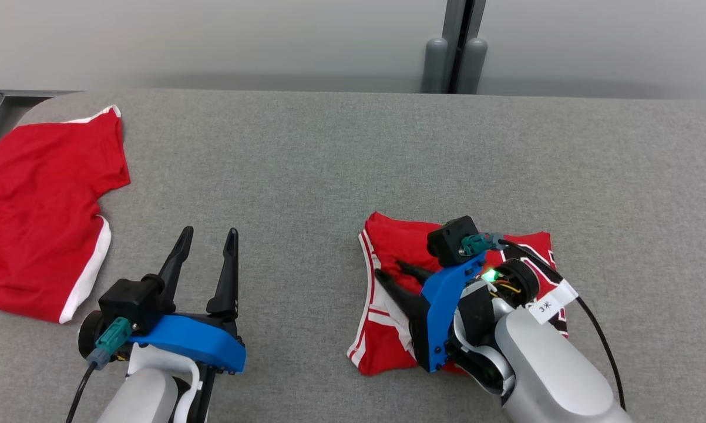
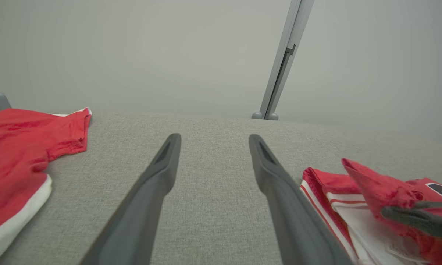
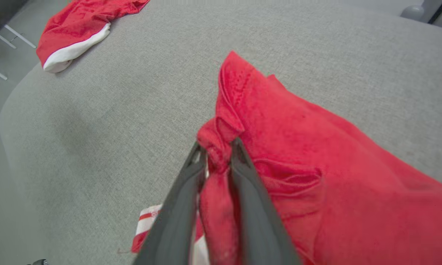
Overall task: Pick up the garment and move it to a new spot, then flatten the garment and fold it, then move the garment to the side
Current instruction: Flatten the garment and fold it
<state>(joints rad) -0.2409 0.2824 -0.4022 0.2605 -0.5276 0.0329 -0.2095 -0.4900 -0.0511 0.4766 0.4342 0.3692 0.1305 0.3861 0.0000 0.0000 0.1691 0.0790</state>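
We pinch a bunched edge of the soft, limp garment (image 3: 316,165), mid-frame, in our right gripper (image 3: 217,145); our left gripper (image 1: 209,232) stands open.

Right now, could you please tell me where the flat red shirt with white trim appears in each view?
Head view: the flat red shirt with white trim lies at the far left.
Left wrist view: the shirt, at the left edge.
Right wrist view: the shirt, top left corner.
Shared landmark: the grey wall post.
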